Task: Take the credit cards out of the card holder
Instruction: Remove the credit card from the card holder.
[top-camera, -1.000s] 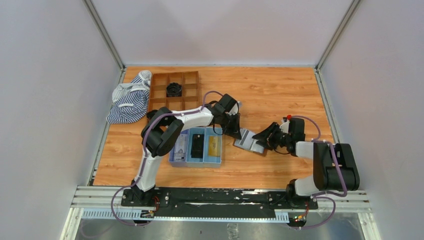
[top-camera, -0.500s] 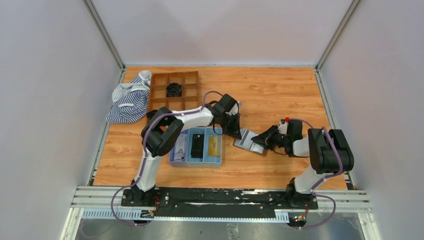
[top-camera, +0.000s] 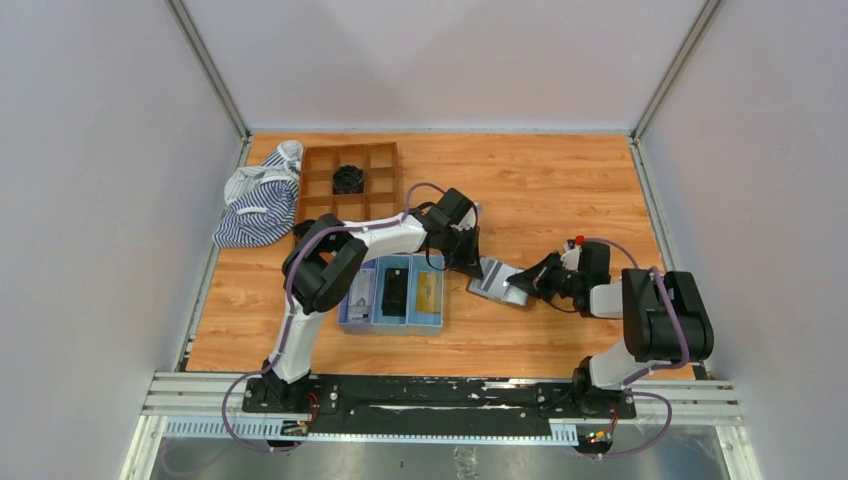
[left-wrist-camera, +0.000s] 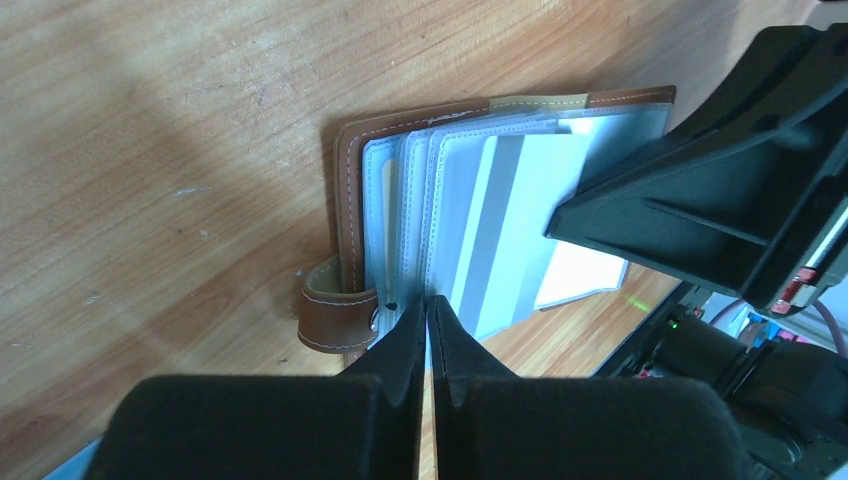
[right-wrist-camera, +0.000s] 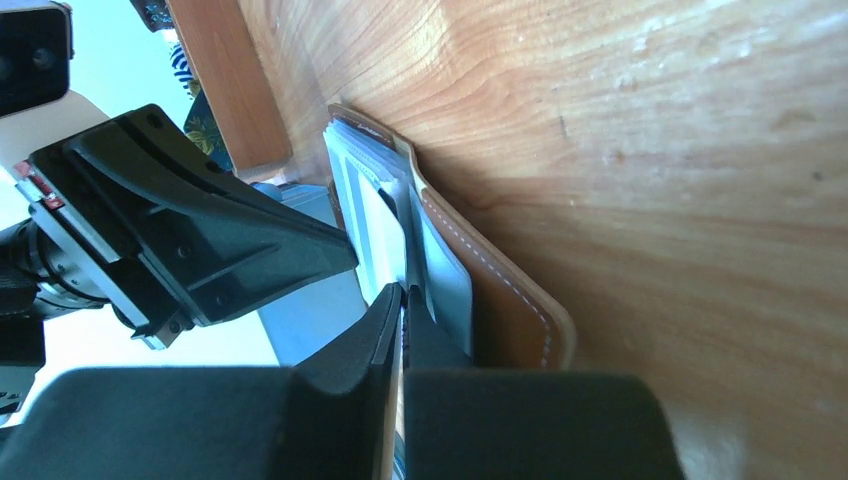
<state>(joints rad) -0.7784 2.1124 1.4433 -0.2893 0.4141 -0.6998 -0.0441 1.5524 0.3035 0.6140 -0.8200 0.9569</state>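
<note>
Left wrist view has the card holder (left-wrist-camera: 352, 190) lying open at the tips of the left gripper (left-wrist-camera: 428, 305), pinched shut on a leaf's edge, the right gripper (right-wrist-camera: 402, 295) opposite likewise nipping its leaves, with the cards (left-wrist-camera: 500, 230) seemingly not yet out.

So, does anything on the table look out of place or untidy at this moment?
Only the striped cloth, bunched up against the wooden grid box at the far left. The card holder lies open, sleeves fanned, with the left tool and the right tool at its edges.
</note>
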